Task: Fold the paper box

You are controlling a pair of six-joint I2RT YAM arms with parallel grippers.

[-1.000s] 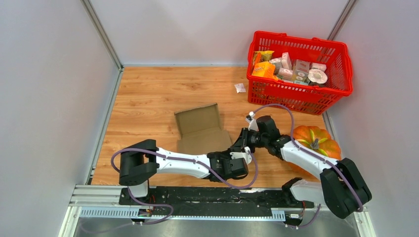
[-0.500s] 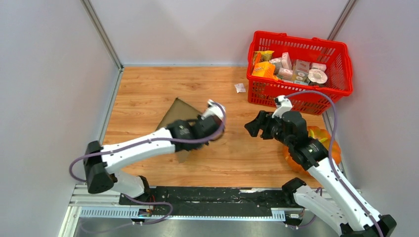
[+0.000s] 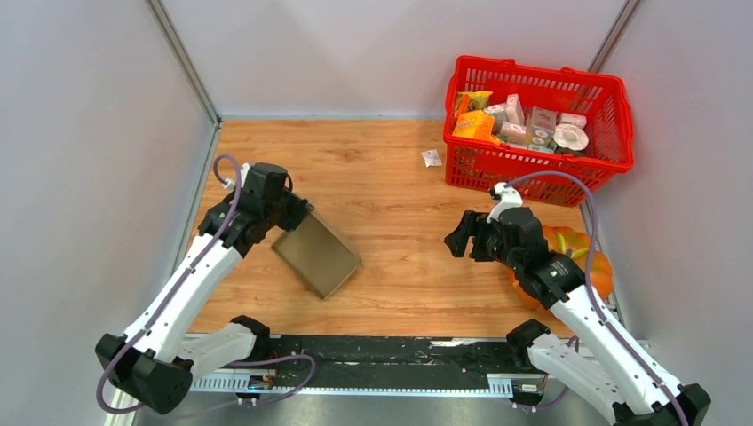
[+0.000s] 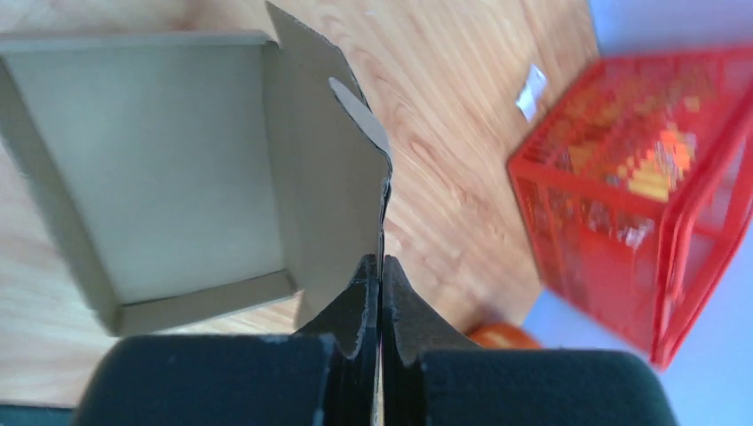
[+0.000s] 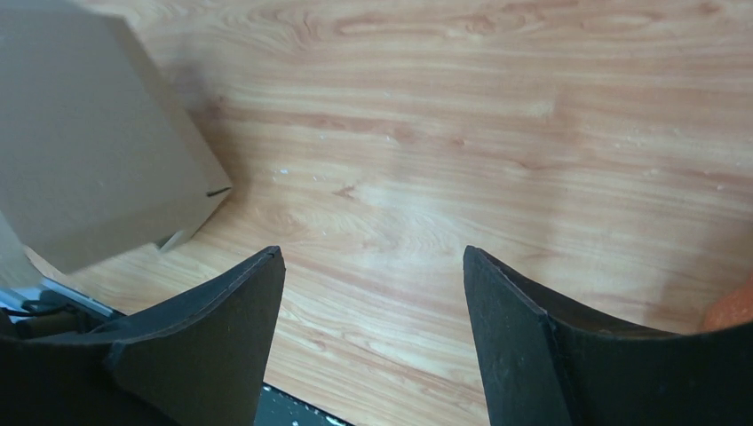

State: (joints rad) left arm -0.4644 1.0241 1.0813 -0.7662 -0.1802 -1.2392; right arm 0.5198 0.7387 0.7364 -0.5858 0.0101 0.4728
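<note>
The left end effector [image 3: 293, 213] reaches over the left side of the bench [image 3: 400, 177] with its jaws pressed together on a thin side flap of the paper box [image 3: 316, 256]. In the left wrist view the cardboard edge is pinched between the two dark fingers [image 4: 355, 315]. The box hangs from that grip at a tilt, near the left edge of the wood. Its open tray side, with low folded walls on three sides, is turned up toward the overhead camera and also faces the wrist camera. The held flap ends in a rounded tab. Whether the lower corner of the box touches the wood cannot be told. The right end effector [image 3: 455, 238] is right of centre and well apart from the box, its jaws spread wide with nothing between them — only bare wood shows between the fingers in the right wrist view, and the box sits at the upper left of that picture. An orange pumpkin [image 3: 586, 259] lies at the right edge of the bench, just beside the right arm. A red basket [image 3: 542, 182] holding small printed packages stands in the far right corner. A small white packet [image 3: 431, 158] lies on the wood just left of it.
</note>
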